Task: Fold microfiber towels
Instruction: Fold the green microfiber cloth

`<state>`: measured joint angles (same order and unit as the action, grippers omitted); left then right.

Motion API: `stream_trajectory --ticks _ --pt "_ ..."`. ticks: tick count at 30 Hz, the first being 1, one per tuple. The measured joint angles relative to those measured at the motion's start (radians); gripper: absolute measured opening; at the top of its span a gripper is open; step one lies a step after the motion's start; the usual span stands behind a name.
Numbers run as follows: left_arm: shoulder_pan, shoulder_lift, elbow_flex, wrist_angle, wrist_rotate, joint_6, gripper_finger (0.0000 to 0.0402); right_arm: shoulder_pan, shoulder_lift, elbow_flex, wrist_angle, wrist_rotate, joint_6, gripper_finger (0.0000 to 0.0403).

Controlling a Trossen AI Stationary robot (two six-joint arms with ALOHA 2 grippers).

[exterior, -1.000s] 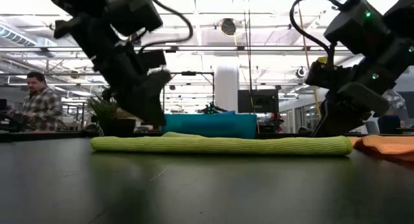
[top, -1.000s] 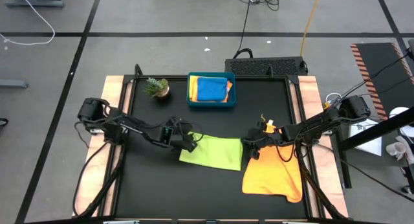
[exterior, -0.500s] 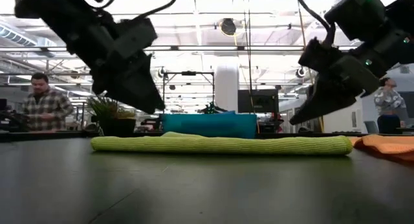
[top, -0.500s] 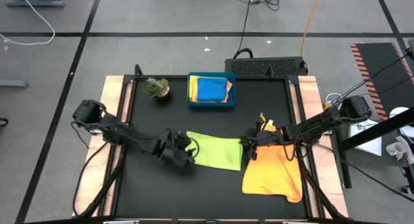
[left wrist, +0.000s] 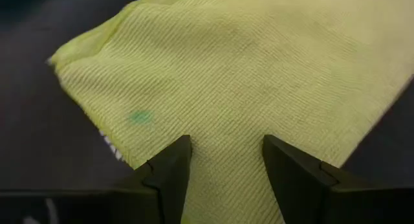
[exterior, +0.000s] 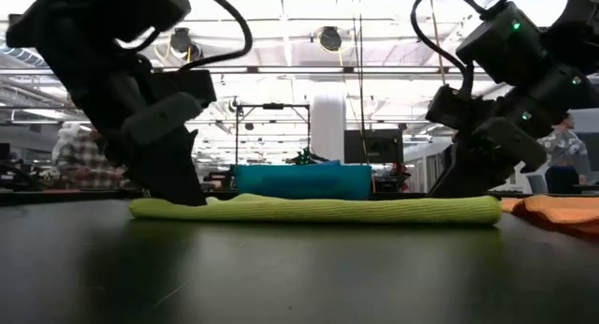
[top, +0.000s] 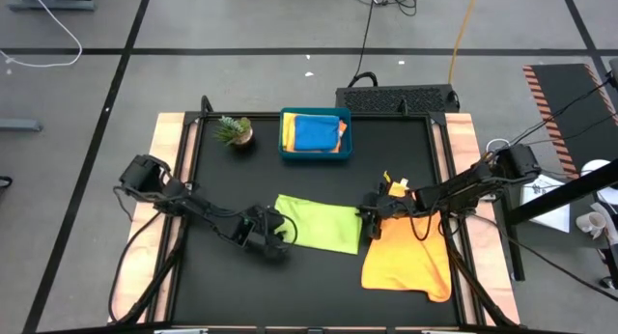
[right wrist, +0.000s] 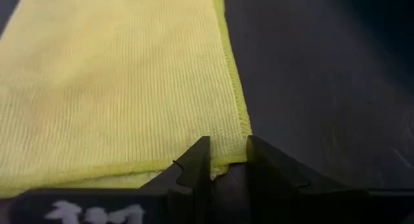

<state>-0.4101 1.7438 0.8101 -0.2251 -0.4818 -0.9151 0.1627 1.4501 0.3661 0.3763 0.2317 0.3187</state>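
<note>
A lime green microfiber towel (top: 321,225) lies folded flat at the table's middle, seen as a low strip (exterior: 318,209) in the low view. My left gripper (top: 277,235) is open, with its fingertips (left wrist: 180,153) over the towel by the near left corner. My right gripper (top: 368,221) stands at the towel's far right corner (right wrist: 240,128) with a narrow gap between its fingers. An orange towel (top: 407,262) lies spread to the right. A blue towel (top: 315,132) and others rest in the teal tray (top: 286,153). My left gripper comes slanting down from the table's left, and its open fingers (exterior: 190,191) reach the green towel's top face at the left end. Whether they touch, I cannot tell. My right gripper comes slanting down from the right. Its fingers (right wrist: 198,154) flank the towel's corner, which lies flat; touch cannot be told.
A small potted plant (top: 233,131) stands at the far left, next to the teal tray. The orange towel (exterior: 554,212) lies just right of my right gripper. Bare black table (top: 290,286) stretches along the near side. People show in the room beyond the table.
My left gripper has gone down the green towel's left edge toward the table's near edge and has sunk to the towel. My right gripper rose a little, then tipped down to the towel's right end. The towel has stayed flat in place.
</note>
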Motion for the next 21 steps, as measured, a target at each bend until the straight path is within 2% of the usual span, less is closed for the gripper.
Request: stream_trajectory --ticks 4,7,12,16,21 --pt "0.023 -0.009 0.002 -0.106 0.001 -0.038 0.0198 0.003 0.006 0.003 -0.042 0.001 0.046 0.0095" --pt "0.050 -0.017 0.001 -0.145 -0.016 0.006 0.0198 0.015 0.001 0.003 -0.041 -0.021 0.059 0.0095" --pt "0.103 -0.019 0.000 -0.147 -0.050 0.153 0.0198 0.045 -0.011 0.002 -0.043 -0.054 0.080 0.0095" --pt "0.149 -0.020 -0.001 -0.144 -0.079 0.330 0.0198 0.076 -0.011 0.002 -0.035 -0.069 0.120 0.0095" --pt "0.186 -0.038 -0.002 -0.144 -0.140 0.519 0.0198 0.124 -0.010 0.001 -0.004 -0.135 0.163 0.0095"
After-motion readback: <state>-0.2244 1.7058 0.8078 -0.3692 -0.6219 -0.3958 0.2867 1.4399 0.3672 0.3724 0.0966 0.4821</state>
